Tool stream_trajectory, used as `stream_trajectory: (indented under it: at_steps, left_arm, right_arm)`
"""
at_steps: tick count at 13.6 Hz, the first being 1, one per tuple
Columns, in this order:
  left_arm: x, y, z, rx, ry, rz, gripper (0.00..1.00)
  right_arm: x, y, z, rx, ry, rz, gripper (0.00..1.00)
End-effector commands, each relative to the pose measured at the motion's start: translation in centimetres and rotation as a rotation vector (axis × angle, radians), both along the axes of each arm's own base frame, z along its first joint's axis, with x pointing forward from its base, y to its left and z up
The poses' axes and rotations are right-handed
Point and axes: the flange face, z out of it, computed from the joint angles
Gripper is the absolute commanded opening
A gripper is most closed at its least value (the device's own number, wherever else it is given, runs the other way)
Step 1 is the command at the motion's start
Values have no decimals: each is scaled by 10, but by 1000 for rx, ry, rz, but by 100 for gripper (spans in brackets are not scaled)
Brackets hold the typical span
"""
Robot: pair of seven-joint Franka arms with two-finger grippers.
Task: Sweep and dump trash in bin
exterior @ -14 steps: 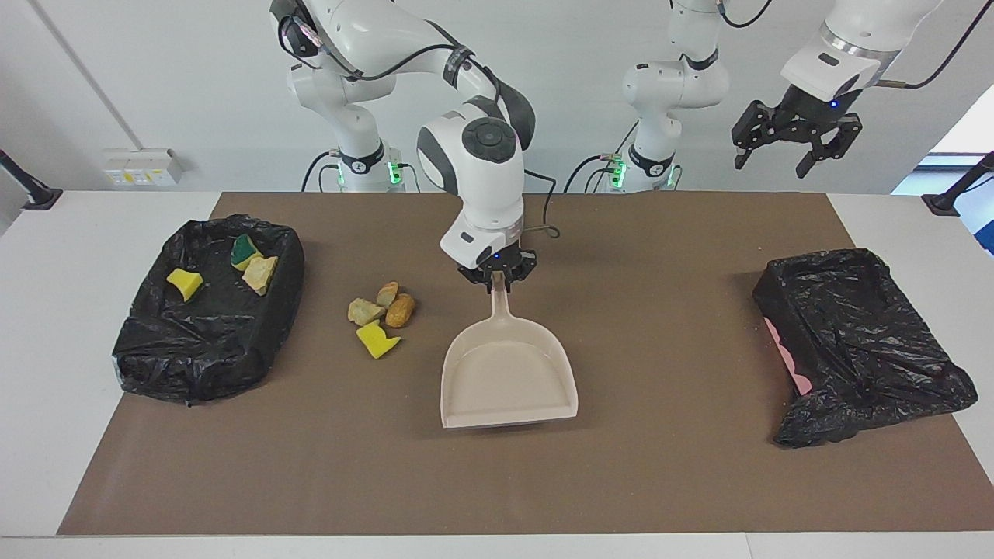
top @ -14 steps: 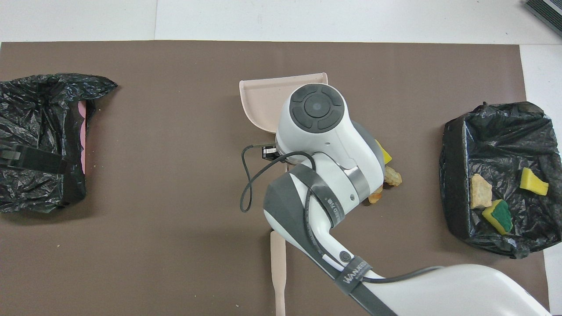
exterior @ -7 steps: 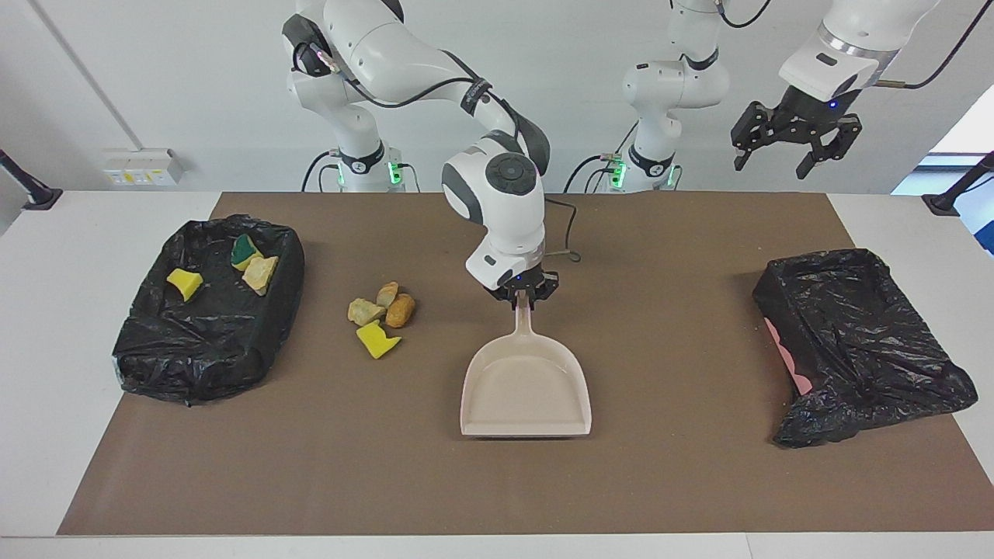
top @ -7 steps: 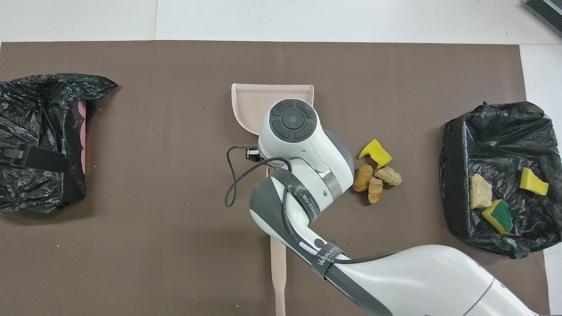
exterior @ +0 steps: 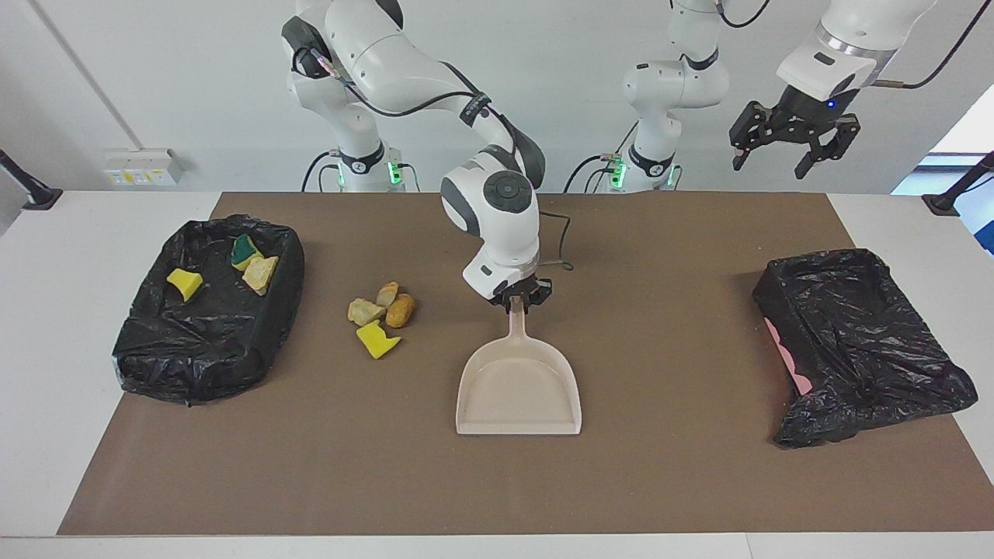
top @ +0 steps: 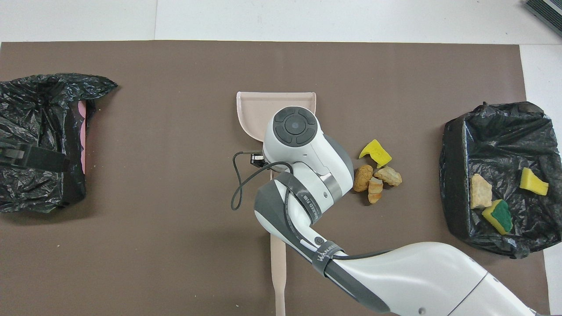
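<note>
On the brown mat of the table, a black bag-lined bin at the right arm's end holds three scraps, and four loose trash scraps lie beside it. The right gripper sits at the handle of the flat-lying beige plastic dustpan; whether its jaws grip cannot be told. The left gripper, jaws open, waits high over a second black bag-lined bin.

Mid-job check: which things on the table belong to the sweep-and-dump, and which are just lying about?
In the job:
- loose trash pile on the mat
- dustpan, right gripper at its handle
- brush handle
- bagged bin holding three scraps

Lying about:
- second bagged bin at the left arm's end
- left gripper, open, waiting raised
</note>
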Motion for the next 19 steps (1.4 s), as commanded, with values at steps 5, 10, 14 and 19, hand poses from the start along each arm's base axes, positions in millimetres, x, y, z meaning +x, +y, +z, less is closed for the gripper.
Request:
stream_trajectory:
  at_steps: [5,10,14,19]
  left_arm:
    - [-4,2,3,21,-11,-1,100]
    - [0,-3,-1,17,-35,-4,100]
    - [12,-16,-7,8,-77,-22,100]
    - [48,-61,-48,34,-123,-56,100]
  right_arm:
    - [-35,-22,87,-8,56,144,100]
    - [-113,1,104,-87,114,225,100]
    - [-142,12,106,-59,146,228,100]
    - [-214,6,78,-17,176,183,100]
